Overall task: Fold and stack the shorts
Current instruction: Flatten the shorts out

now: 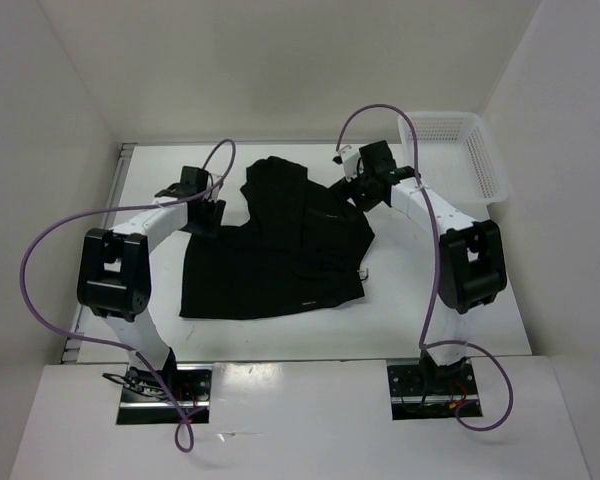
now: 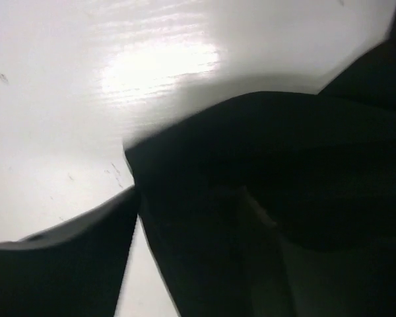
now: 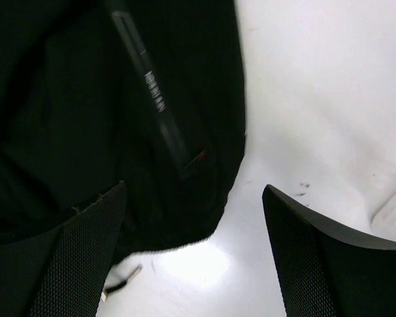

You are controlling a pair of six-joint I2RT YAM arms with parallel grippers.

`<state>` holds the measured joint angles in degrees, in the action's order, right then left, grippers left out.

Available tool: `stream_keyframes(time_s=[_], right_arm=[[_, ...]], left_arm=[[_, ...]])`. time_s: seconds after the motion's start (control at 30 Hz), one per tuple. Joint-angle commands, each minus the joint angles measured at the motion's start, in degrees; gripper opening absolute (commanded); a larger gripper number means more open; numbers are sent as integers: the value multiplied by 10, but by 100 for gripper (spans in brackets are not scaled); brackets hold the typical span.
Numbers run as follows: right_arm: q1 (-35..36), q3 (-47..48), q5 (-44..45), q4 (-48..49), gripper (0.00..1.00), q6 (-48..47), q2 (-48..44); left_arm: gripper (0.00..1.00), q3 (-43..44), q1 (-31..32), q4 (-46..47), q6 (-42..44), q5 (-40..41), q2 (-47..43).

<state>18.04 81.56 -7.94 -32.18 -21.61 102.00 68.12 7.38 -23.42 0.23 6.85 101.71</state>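
Note:
The black shorts (image 1: 280,250) lie spread on the white table, with one part bunched toward the back. My left gripper (image 1: 212,210) is at their left edge. In the blurred left wrist view dark shorts fabric (image 2: 264,165) fills the space between the jaws of the left gripper (image 2: 195,211). Its left finger (image 2: 53,271) stands clear of the cloth, with a strip of table showing between them. My right gripper (image 1: 365,190) hovers over the upper right edge. It (image 3: 193,198) is open over the hem of the shorts (image 3: 119,99) and holds nothing.
A white mesh basket (image 1: 455,150) stands at the back right corner of the table (image 1: 430,300). White walls close in the left, back and right sides. A small cord end (image 3: 119,281) pokes out from under the hem near the right gripper's left finger.

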Motion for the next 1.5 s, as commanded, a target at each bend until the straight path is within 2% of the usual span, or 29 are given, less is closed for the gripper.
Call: stream_keyframes(time_s=[0.0, 0.07, 0.13, 0.27, 0.37, 0.5, 0.7, 0.83, 0.9, 1.0, 1.03, 1.1, 1.13, 1.2, 1.27, 1.33, 1.47], right_arm=[[-2, 35, 52, 87, 88, 64, 36], [-2, 35, 84, 100, 88, 75, 53], [-2, 35, 104, 120, 85, 104, 68], [-7, 41, 162, 140, 73, 137, 99], [-13, 47, 196, 156, 65, 131, 123], [-19, 57, 204, 161, 60, 131, 138], [-30, 57, 194, 161, 59, 125, 150], [-35, 46, 177, 161, 59, 117, 155], [-35, 40, 167, 161, 64, 100, 162], [-35, 29, 154, 156, 66, 81, 187], [-35, 29, 149, 156, 66, 65, 192], [-35, 29, 122, 136, 66, 51, 203], [-35, 29, 110, 136, 66, 51, 203], [-35, 34, 102, 131, 58, 42, 203], [-35, 40, 77, 118, 56, 29, 203], [-35, 58, 63, 107, 55, 24, 197], [-35, 88, 19, 80, 55, 11, 182]], left_arm=[[74, 18, 12, -54, -2, 3, -30], [80, 32, 23, -59, -2, -6, -42], [83, 100, 23, -65, -2, -29, -42], [84, 262, 28, -65, -2, -96, 68], [84, 356, 47, -51, -2, -107, 162], [84, 429, 62, -36, -2, -120, 240], [84, 504, 69, -17, -2, -100, 335], [84, 492, 69, -17, -2, -94, 346], [83, 473, 69, -11, -2, -88, 346], [74, 467, 64, -11, -2, -88, 358], [64, 467, 64, -11, -2, -88, 358], [53, 461, 64, -11, -2, -88, 365], [41, 453, 64, -11, -2, -94, 365], [27, 442, 64, -16, -2, -100, 352], [10, 431, 64, -16, -2, -100, 345], [0, 417, 64, -16, -2, -100, 339], [0, 404, 59, -22, -2, -100, 309]])
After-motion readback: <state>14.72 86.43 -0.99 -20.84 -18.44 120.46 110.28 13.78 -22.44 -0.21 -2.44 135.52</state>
